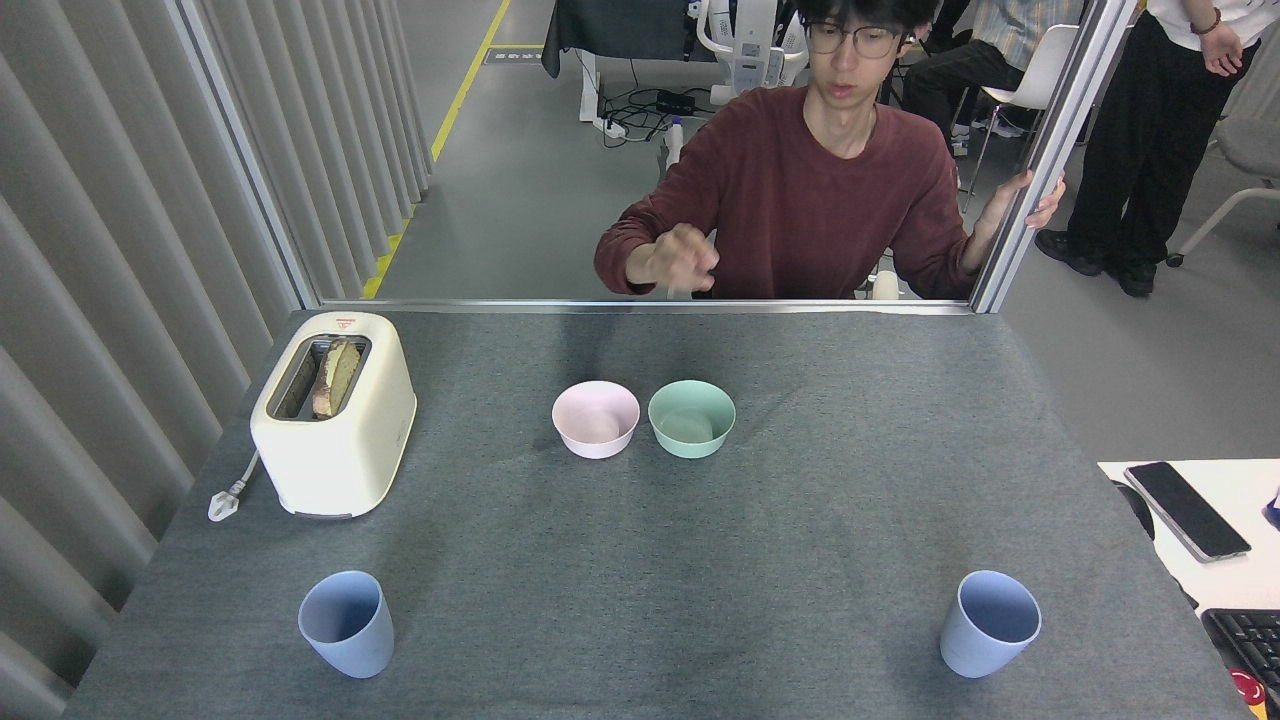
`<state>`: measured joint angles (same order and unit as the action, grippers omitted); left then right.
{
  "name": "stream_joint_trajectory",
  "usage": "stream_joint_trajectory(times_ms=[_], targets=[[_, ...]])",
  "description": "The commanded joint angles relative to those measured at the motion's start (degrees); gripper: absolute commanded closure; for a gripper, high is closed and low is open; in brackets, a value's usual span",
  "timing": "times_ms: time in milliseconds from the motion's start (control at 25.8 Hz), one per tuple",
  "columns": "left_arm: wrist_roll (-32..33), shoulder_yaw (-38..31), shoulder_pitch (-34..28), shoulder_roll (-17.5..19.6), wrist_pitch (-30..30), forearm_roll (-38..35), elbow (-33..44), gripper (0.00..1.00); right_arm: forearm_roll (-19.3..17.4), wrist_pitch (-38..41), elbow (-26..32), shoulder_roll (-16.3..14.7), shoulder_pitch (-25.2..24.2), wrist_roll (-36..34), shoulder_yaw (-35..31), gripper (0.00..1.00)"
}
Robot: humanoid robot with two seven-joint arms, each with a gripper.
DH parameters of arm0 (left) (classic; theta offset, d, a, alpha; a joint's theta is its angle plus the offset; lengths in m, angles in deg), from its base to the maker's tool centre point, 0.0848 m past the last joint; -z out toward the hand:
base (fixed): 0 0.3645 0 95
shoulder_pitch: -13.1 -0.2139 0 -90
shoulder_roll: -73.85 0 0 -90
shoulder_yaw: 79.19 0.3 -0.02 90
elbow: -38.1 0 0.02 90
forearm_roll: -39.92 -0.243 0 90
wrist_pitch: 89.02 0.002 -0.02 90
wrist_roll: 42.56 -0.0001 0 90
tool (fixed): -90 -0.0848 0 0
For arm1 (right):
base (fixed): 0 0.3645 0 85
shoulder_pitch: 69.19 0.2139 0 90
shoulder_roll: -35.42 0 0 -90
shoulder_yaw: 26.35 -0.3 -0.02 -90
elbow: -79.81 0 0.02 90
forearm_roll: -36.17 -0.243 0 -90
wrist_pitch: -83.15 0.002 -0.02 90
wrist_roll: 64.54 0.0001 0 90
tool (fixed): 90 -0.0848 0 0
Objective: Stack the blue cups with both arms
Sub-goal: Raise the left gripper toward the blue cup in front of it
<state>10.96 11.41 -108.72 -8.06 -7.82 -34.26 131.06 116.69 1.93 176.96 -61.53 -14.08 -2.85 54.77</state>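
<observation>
Standing upright and well apart, the left cup (346, 624) and right cup (989, 623) sit near the front edge of the table (800, 560), probably one per arm. Neither gripper in view; jaw state cannot be told. Stacking not begun.

Only a small red mark on the toaster (335, 425), too small to read.

Neither L nor R arm in head view. Both grippers out of frame, so pose, wrist angle & jaw state can't be told.
</observation>
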Motion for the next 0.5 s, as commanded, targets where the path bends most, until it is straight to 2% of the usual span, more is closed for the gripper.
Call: stream_joint_trajectory(times_ms=[0, 194, 465], targets=[[0.01, 0.02, 0.0, 0.0, 0.01, 0.0, -0.32, 0.0, 0.08, 0.02, 0.06, 0.0, 0.0, 0.01, 0.0, 0.0], [0.01, -0.25, 1.14, -0.44, -0.08, 0.26, -1.9, 0.0, -0.01, 0.02, -0.03, 0.0, 0.0, -0.08, 0.0, 0.0], [0.1, 0.1, 12.74, -0.53, 0.36, 0.0, -12.27, 0.0, -0.01, 0.02, -0.2, 0.0, 0.0, -0.08, -0.09, 0.0]])
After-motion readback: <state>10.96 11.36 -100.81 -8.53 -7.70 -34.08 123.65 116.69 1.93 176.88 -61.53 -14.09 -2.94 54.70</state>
